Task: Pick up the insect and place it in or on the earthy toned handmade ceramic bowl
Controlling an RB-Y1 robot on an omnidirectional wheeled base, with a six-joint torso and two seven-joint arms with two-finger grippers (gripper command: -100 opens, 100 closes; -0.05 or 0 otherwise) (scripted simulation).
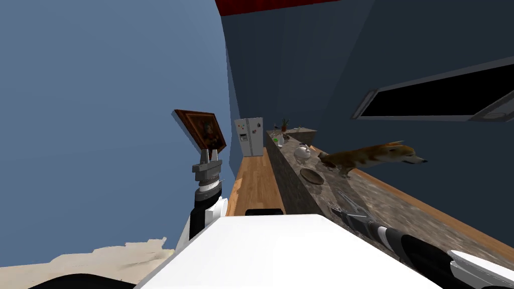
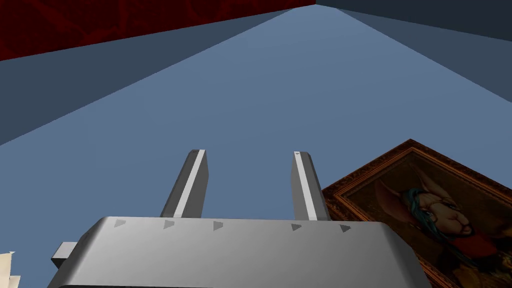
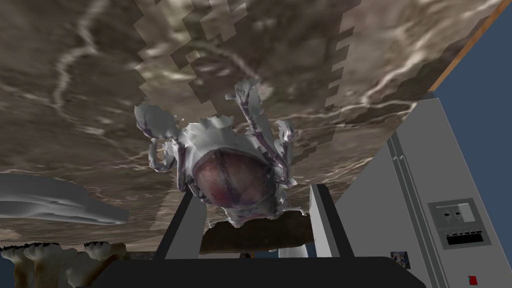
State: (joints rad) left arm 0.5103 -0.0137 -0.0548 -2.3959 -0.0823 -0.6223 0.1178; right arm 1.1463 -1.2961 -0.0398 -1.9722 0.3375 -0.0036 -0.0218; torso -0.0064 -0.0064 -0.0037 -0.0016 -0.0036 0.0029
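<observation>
Right wrist view shows insect (image 3: 231,177) between parted pincer (image 3: 252,192).

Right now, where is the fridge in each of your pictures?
Head view: fridge, small, near the stone counter's far end.
Left wrist view: faces a blue wall and a framed picture instead.
Right wrist view: fridge beyond the counter's edge, past the insect between the open jaws.
Shared landmark: the counter.

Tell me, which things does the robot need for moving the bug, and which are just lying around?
Needed: insect; right gripper, open around it; brown bowl on the counter.
Lying about: dog figure, white pot, fridge, framed picture.
</observation>
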